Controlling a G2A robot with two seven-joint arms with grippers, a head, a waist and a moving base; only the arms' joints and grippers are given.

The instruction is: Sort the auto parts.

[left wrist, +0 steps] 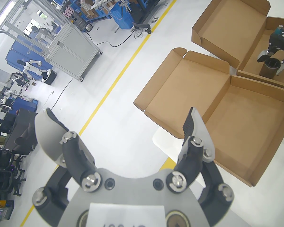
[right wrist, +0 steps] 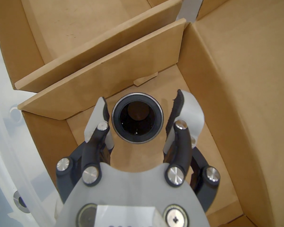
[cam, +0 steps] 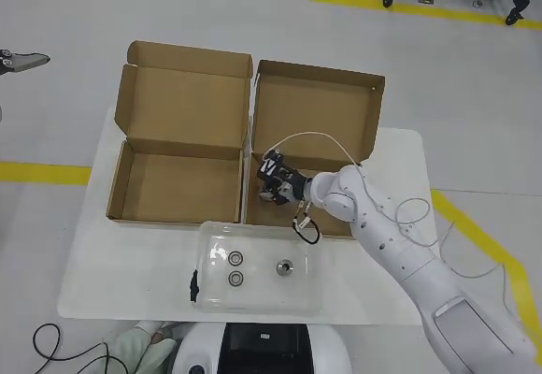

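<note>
1. Dark cylindrical metal sleeve [right wrist: 137, 118], near-left corner of brown cardboard box [cam: 313, 103]: from above, hidden under right gripper [cam: 269, 192].
2. Three small round metal parts [cam: 236, 254] in clear plastic tub [cam: 262, 301]: type too small to tell.

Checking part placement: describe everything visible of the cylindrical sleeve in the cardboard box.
The cylindrical sleeve is a dark, hollow, metal-looking tube with a bright rim, open end up. It stands upright on the floor of the cardboard box, near one wall, between the right gripper's open fingers, which stand clear of it.
</note>
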